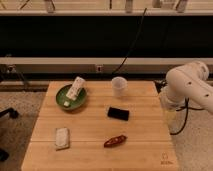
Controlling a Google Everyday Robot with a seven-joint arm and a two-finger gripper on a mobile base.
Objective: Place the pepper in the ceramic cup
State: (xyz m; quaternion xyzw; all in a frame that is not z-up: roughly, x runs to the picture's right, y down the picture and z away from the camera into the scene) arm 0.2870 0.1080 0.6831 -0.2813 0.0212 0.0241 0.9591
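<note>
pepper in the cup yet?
No: the pepper lies on the table near its front edge, apart from the cup, and the gripper hangs beside the table's right edge.

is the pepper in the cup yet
Out. The pepper lies on the table near its front, apart from the upright cup; the gripper hangs by the table's right edge, away from both.
</note>
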